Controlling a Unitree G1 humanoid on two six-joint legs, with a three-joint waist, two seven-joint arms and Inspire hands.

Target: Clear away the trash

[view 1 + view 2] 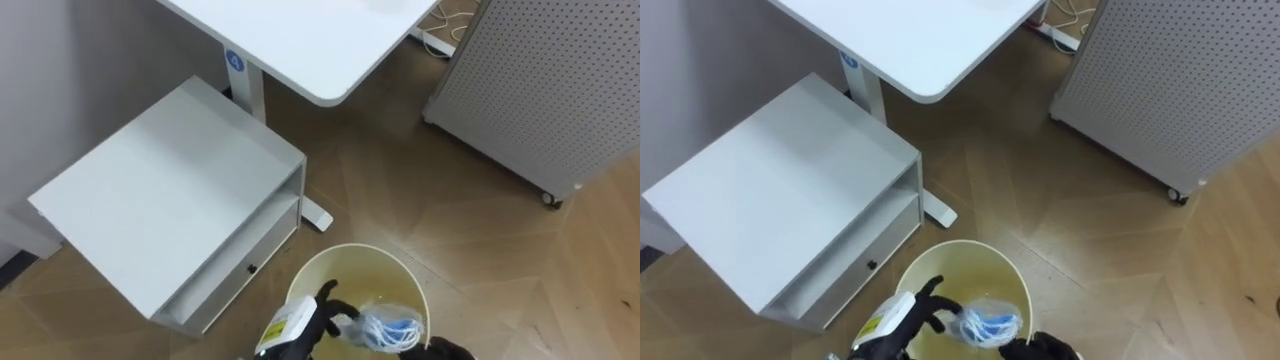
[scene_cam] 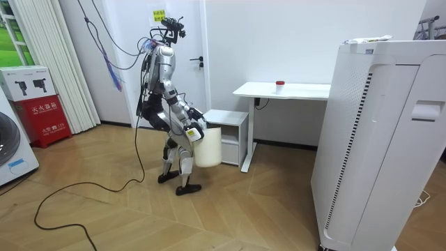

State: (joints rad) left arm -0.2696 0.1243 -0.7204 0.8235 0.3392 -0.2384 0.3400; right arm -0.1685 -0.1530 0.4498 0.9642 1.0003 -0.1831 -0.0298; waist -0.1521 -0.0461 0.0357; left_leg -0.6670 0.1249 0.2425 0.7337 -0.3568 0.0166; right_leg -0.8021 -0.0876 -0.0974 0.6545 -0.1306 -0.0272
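A crumpled wad of clear and blue plastic garbage (image 1: 385,328) hangs over the mouth of a cream round bin (image 1: 400,272) at the bottom of the eye views. My left hand (image 1: 322,312) reaches in from the bin's left rim, its dark fingers curled against the wad. At the bin's lower right rim, my right hand (image 1: 447,350) is mostly cut off by the picture's edge. In the room view I stand bent slightly forward beside the low cabinet, and the bin (image 2: 208,146) is held in front of me, off the floor.
A low grey cabinet (image 1: 170,185) with an open shelf stands to my left. Behind it is a white desk (image 1: 300,40) on a foot (image 1: 318,218). A perforated white unit on castors (image 1: 540,80) stands at the right. Wooden floor (image 1: 450,220) lies between them.
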